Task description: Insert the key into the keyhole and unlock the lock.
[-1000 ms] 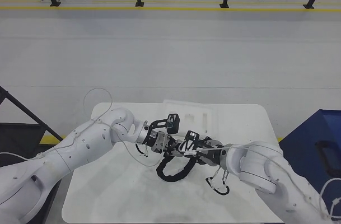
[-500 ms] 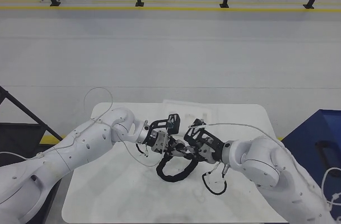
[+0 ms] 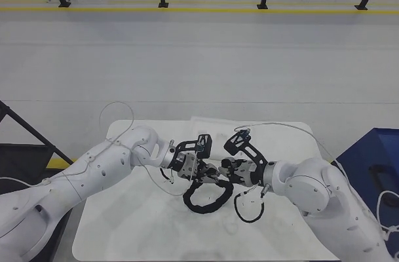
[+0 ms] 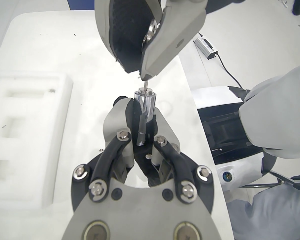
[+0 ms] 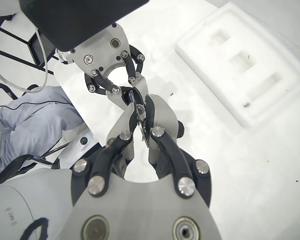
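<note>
Key (image 4: 146, 84) tip meets the lock (image 4: 146, 103) at its keyhole end, with the right gripper (image 4: 137, 74) fingers pinching it. Left gripper (image 4: 141, 108) fingers clamp the lock — held above the table (image 4: 90, 51).

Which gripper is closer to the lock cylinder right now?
Left. The left gripper is clamped on the lock cylinder; the right gripper holds the key at its keyhole end.

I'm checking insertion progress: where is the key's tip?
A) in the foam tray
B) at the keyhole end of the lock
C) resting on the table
B: the key, pinched by the right hand, meets the end of the lock that the left hand grips.
</note>
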Action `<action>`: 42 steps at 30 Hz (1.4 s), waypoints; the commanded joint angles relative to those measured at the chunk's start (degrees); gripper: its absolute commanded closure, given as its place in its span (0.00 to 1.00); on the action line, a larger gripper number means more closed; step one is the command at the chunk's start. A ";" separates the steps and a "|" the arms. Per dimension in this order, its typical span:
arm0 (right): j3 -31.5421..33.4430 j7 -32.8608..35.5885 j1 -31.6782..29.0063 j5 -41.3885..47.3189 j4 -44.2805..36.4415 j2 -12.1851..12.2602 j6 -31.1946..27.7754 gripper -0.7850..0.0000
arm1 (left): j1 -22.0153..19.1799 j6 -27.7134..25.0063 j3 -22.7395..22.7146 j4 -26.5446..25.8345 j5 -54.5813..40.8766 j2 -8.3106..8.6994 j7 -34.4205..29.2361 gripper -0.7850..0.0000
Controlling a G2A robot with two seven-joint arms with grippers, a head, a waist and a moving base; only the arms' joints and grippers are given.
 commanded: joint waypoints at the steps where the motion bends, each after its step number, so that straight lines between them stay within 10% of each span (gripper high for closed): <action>1: 0.47 -0.37 -0.22 -0.18 -0.13 0.07 0.22 0.00 | 0.07 0.00 0.00 0.02 1.54 0.17 1.35 1.00; 10: 4.39 -1.99 -3.16 -0.36 -1.31 0.76 -0.57 0.00 | 0.84 0.00 0.00 0.67 7.74 1.38 8.17 1.00; 33: 0.20 -12.78 -5.53 -8.88 6.68 1.42 -25.79 0.00 | 4.32 0.00 -4.03 0.26 20.19 2.97 33.05 1.00; 34: -0.08 -13.60 -5.44 -9.28 7.17 1.35 -25.68 0.39 | 4.33 0.00 -3.93 0.20 20.38 2.89 33.75 1.00; 38: -0.79 -15.49 -5.20 -10.14 8.27 1.19 -25.67 0.99 | 4.19 0.00 -3.36 0.65 21.25 2.64 35.86 1.00; 42: -0.98 -16.67 -5.13 -11.11 8.24 1.16 -25.76 1.00 | 3.82 0.00 -2.59 1.30 21.20 2.44 37.00 1.00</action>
